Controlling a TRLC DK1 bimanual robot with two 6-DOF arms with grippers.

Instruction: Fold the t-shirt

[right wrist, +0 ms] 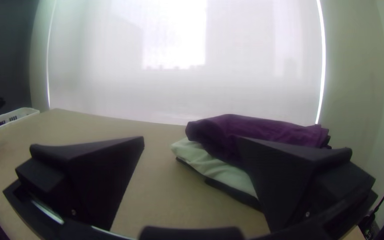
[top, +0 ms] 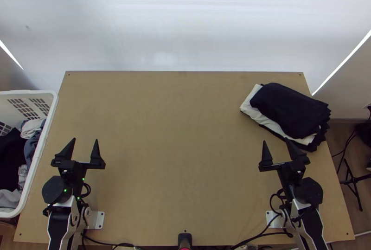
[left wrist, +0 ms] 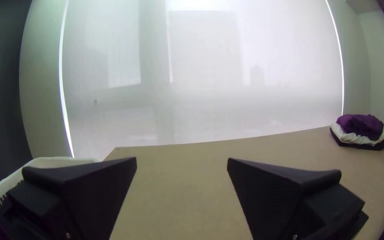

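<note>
Lying folded in a stack at the worktop's [top: 176, 148] far right: dark purple cloth [top: 287, 108], covering white cloth [top: 252, 111]; black cloth [top: 311, 147] is showing beneath. Right hand [top: 276, 140] is hovering near the stack, spread wide. Left hand [top: 85, 139], likewise spread, is hanging over the left side. 1 white basket [top: 39, 152] is holding clothes [top: 10, 157] beside the left edge.

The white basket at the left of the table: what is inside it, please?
The white basket holds rumpled clothes: black, blue-grey and pale pieces. What lies beneath them is covered, so I cannot tell.
</note>
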